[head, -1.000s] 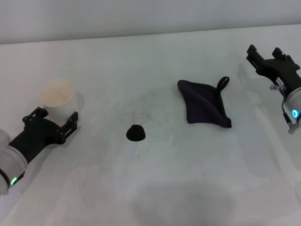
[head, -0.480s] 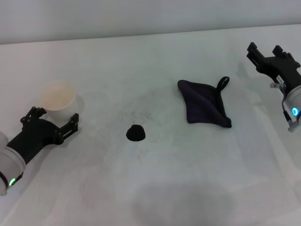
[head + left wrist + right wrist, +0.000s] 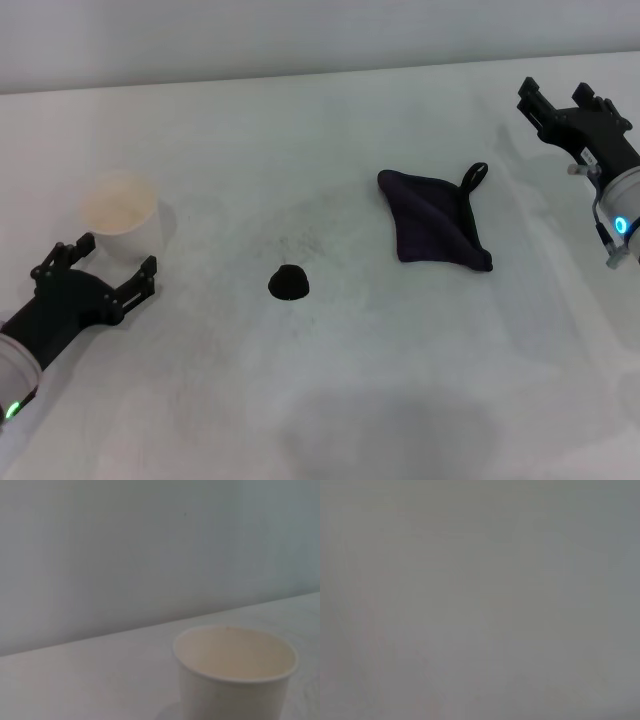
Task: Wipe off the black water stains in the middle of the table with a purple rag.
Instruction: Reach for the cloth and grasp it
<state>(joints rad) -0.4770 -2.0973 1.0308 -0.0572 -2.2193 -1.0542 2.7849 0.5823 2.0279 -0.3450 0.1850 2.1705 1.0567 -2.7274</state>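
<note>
The left gripper (image 3: 105, 268) has drawn back from the white paper cup (image 3: 122, 214) during the last second: before, its open fingers stood on both sides of the cup's base, and now they are clear of it, nearer to the robot, open and holding nothing. The cup stands upright and alone at the left side of the table (image 3: 330, 390); in the left wrist view the cup (image 3: 235, 672) appears empty. The right gripper (image 3: 568, 111) has moved only a little, toward the far edge, with its fingers apart and empty, and it is above the table, well apart from the purple rag (image 3: 432, 219). The rag lies flat, right of centre, with its small loop pointing away from the robot, and nothing touches it. The black water stains (image 3: 289, 282) sit in the middle of the table as one small dark blob with faint specks around it, not wiped. I judge that wiping has not begun; the next step is probably for the right gripper to come down and take the rag.
</note>
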